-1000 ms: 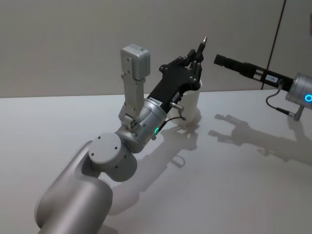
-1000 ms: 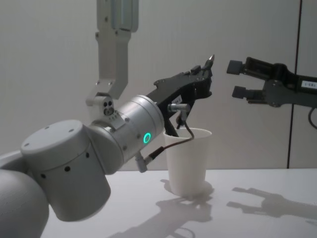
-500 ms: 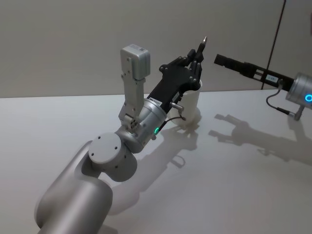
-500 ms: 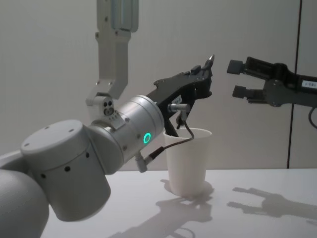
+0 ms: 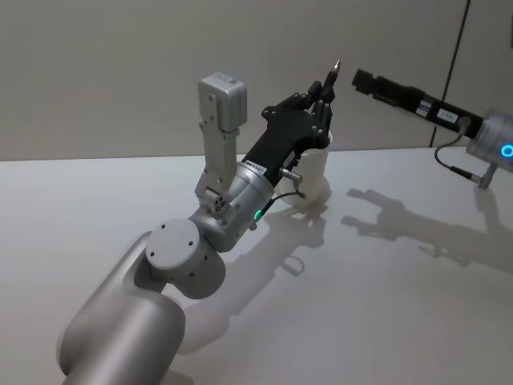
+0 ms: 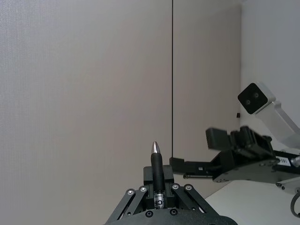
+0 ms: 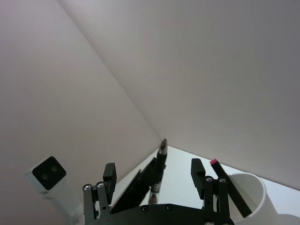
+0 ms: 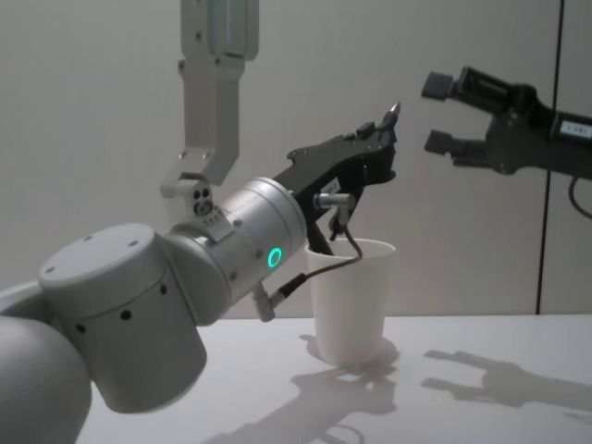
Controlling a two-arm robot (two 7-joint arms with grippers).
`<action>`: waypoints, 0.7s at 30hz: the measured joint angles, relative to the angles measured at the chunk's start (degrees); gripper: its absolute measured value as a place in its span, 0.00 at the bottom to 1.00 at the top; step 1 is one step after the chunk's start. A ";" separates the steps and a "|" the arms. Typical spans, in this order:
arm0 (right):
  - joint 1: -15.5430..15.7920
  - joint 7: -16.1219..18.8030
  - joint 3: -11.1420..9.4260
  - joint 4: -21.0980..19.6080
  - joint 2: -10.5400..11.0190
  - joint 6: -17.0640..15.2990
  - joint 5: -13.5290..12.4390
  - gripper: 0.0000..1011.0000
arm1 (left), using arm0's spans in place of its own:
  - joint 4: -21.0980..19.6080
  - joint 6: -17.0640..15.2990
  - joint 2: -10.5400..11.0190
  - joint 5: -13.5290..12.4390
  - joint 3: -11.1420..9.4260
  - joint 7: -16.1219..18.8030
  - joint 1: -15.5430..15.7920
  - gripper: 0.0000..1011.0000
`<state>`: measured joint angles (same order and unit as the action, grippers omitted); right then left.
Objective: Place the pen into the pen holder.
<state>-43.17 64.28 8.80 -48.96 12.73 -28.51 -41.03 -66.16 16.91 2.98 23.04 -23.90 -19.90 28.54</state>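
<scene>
Left claw (image 8: 384, 139): clamped on the pen (image 6: 157, 173), whose tip points up past the fingers. I judge the tail end goes in first.
Pen holder (image 8: 350, 301): stands on the table (image 8: 555, 342) just below the left claw, mouth up and ready to receive.
Right claw (image 8: 442, 113): fingers spread wide and empty, level with the pen tip, near the left claw but apart. I judge it is waiting to take or steady the pen.
Count: two pens, one pen holder, two claws.

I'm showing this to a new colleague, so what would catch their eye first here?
The left claw, raised at centre, grips a pen tip-up above the white paper cup on the table. To its right, the right claw hangs open in the air, facing the pen's tip.
</scene>
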 joint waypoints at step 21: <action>-0.31 -5.45 0.21 -1.46 -0.93 -5.96 -10.26 0.99 | 0.00 0.00 0.00 -0.01 0.00 0.00 0.00 0.12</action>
<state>-43.49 58.82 9.01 -50.42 11.80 -34.47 -51.29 -66.16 16.91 2.97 23.03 -23.90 -19.90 28.54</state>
